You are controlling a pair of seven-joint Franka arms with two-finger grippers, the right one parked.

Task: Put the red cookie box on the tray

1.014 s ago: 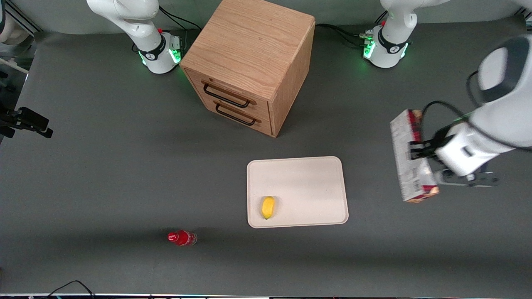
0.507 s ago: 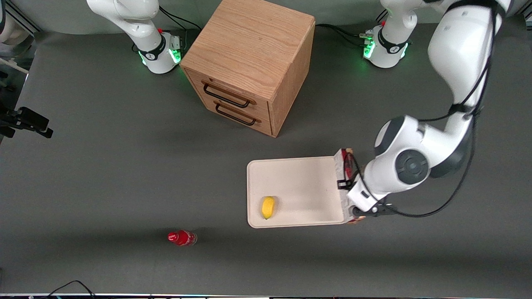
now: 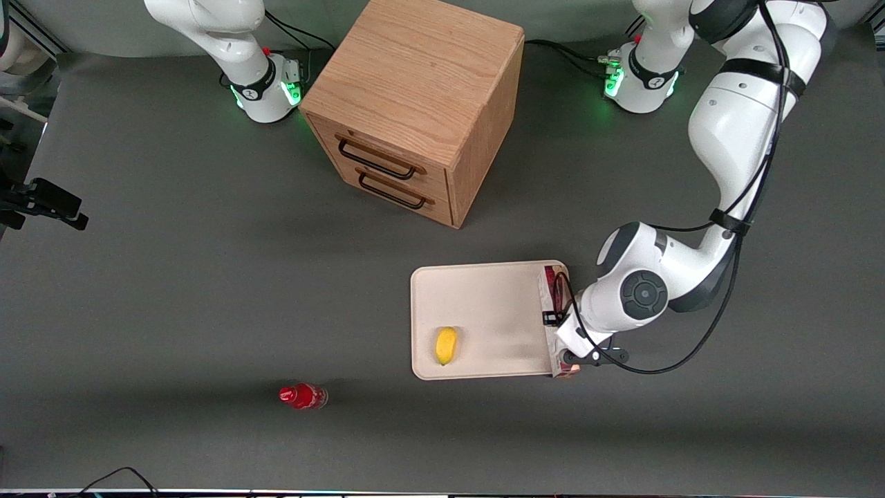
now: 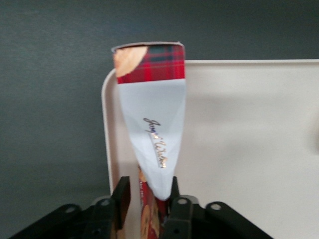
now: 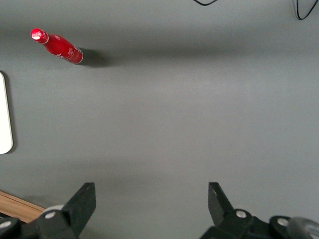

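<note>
Gripper: the left arm's gripper (image 3: 553, 318) is clamped on the red cookie box (image 3: 554, 325), over the tray's edge toward the working arm's end.
Red cookie box: on its thin edge along the tray's short side, plaid end showing; whether it touches the tray is unclear.
Tray (image 3: 484, 297): cream-white, holding a yellow fruit (image 3: 446, 345) near its front-camera edge.
Red bottle (image 3: 303, 396): on the table, apart from the tray.
</note>
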